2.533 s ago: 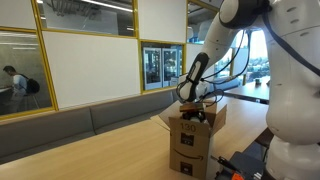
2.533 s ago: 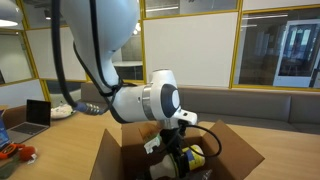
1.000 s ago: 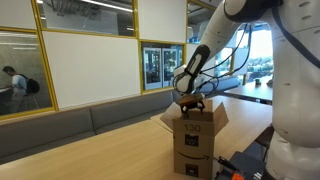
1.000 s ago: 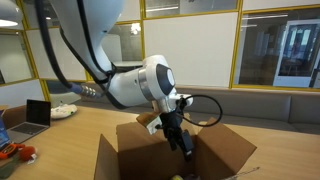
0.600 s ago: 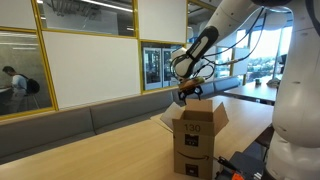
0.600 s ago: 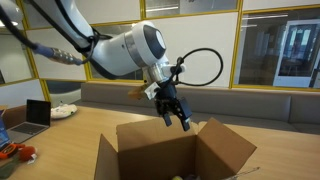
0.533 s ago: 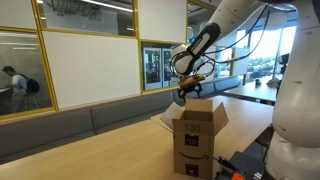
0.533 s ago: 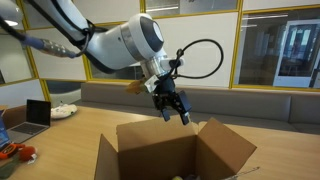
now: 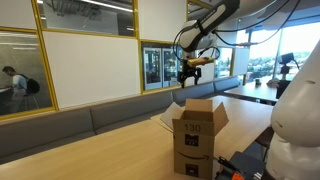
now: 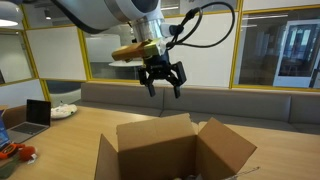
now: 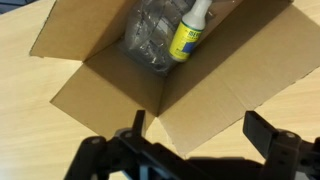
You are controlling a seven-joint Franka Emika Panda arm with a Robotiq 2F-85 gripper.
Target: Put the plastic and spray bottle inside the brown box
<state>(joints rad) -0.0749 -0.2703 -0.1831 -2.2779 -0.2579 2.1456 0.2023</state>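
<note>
Looking straight down from the wrist cam: can see the bottle (image 11: pixel 190 32) lying flat on the bottom of the box (image 11: pixel 110 85). Reads as long axis running roughly 12 to 6, with the white spray top aimed at about 12–1 o'clock and the yellow body trailing toward 6. Also spotting the plastic (image 11: pixel 148 45), crinkly and clear, tucked right against the bottle at its 9 o'clock, touching. Counting both as inside, with the flaps folded out.

Versus a couple of seconds back: had the hand (image 10: pixel 161 80) buried down in the box then, saw it just over the opening half a second ago. Now finding it lifted well clear, hanging at 12 o'clock above the box in both exterior views. Fingers spread wide, pinching nothing. Still seeing the box upright on the wooden surface (image 11: pixel 30 110), same spot as before.
</note>
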